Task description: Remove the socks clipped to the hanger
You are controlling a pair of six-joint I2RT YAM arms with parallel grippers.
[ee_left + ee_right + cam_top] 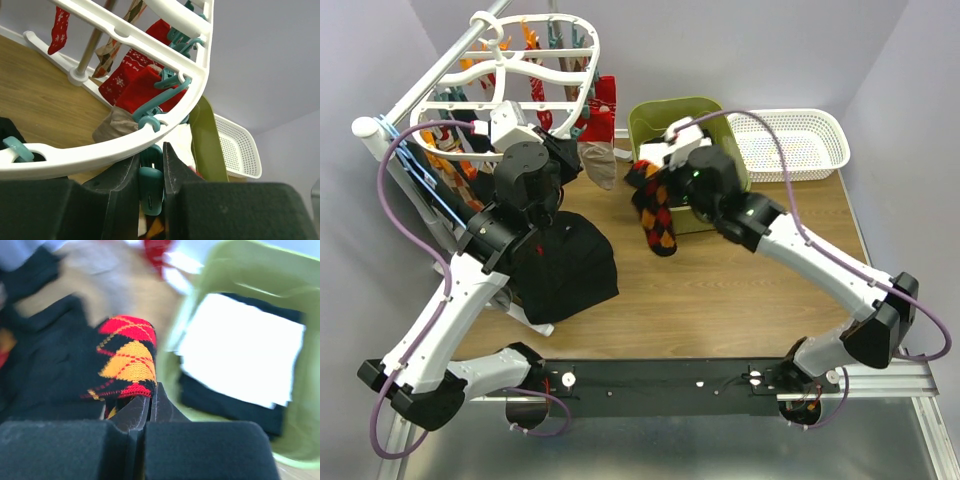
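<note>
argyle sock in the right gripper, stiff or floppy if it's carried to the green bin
Likely floppy: the argyle sock hangs limp below the right gripper. Probably light, since a thin pinch holds it. It may swing or snag on the green bin rim.

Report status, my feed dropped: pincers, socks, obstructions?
Left pincer shut on teal clip under hanger. Right pincer holds argyle sock beside green bin. Red socks on clips. Nothing seen blocking.
</note>
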